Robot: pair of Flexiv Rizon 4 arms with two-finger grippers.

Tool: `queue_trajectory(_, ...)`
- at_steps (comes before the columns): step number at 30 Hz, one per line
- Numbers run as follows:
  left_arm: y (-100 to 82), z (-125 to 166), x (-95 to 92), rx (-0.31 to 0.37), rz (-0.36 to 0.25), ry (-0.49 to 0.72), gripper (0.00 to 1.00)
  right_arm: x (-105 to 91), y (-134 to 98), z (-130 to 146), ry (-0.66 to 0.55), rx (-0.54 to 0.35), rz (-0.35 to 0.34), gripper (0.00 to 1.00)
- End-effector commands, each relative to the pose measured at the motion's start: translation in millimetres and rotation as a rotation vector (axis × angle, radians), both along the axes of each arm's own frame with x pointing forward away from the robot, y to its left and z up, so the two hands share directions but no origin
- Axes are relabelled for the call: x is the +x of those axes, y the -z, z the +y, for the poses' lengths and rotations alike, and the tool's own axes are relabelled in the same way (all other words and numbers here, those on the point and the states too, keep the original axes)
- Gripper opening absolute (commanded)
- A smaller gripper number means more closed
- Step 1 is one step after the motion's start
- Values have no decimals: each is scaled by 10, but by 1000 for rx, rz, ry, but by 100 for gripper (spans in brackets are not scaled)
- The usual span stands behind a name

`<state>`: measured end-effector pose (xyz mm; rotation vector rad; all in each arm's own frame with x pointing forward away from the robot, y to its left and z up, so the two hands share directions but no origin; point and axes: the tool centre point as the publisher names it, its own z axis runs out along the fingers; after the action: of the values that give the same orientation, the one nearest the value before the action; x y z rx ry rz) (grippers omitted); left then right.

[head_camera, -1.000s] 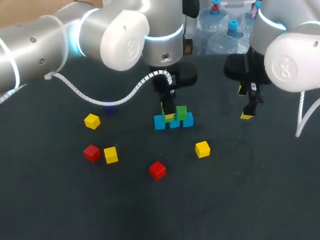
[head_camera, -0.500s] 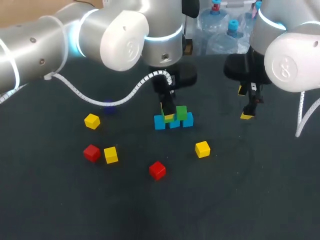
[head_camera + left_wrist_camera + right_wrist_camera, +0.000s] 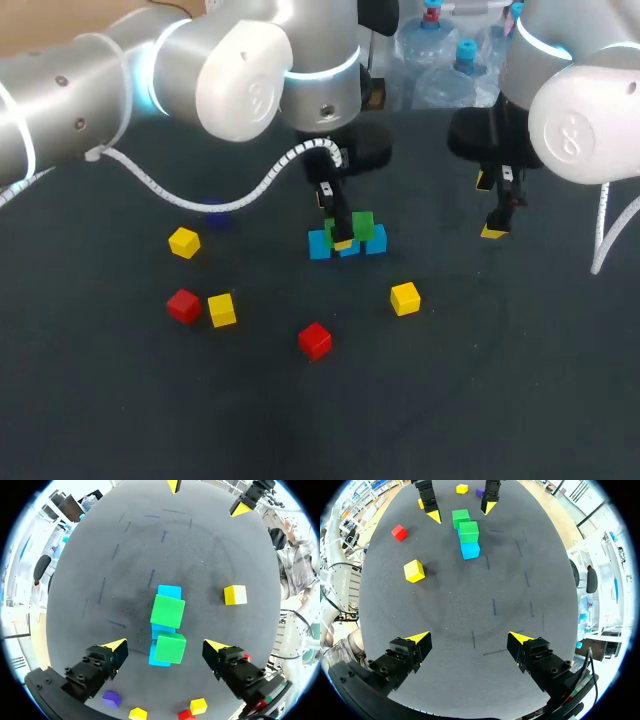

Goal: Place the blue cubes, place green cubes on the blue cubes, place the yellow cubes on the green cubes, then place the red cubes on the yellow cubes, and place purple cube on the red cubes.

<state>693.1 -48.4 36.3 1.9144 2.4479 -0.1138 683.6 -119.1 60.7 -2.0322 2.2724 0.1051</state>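
Observation:
Three blue cubes (image 3: pixel 375 241) lie in a row mid-table. Two green cubes (image 3: pixel 363 225) rest on top of them. In the left wrist view one green cube (image 3: pixel 170 647) sits between the fingers of my left gripper (image 3: pixel 166 646), which stands open with gaps on both sides; the other green cube (image 3: pixel 167 611) is just ahead. My right gripper (image 3: pixel 470 639) hangs open and empty over bare table to the right (image 3: pixel 490 207). Three yellow cubes (image 3: pixel 405 298), (image 3: pixel 221 309), (image 3: pixel 183 241), two red cubes (image 3: pixel 315 340), (image 3: pixel 183 305) and a purple cube (image 3: pixel 215 212) lie loose.
The dark table (image 3: pixel 480 380) has free room at the front and right. The left arm's white cable (image 3: pixel 230 195) loops above the table behind the stack.
My left gripper has opened, letting go of the green cube now resting on the blue row. The right arm has not moved.

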Motion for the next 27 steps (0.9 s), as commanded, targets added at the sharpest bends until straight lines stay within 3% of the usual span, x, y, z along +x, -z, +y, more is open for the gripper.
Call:
queue_trajectory(1,-54,84,-66,2,-22,-24,100,-4,1,-6,0,2,-1,100)
queue_trajectory(16,-374,553,-344,35,-108,-160,100,-4,1,-6,0,2,-1,100)
queue_trajectory(27,-516,877,-624,51,-121,-243,100,-4,1,-6,0,2,-1,100)
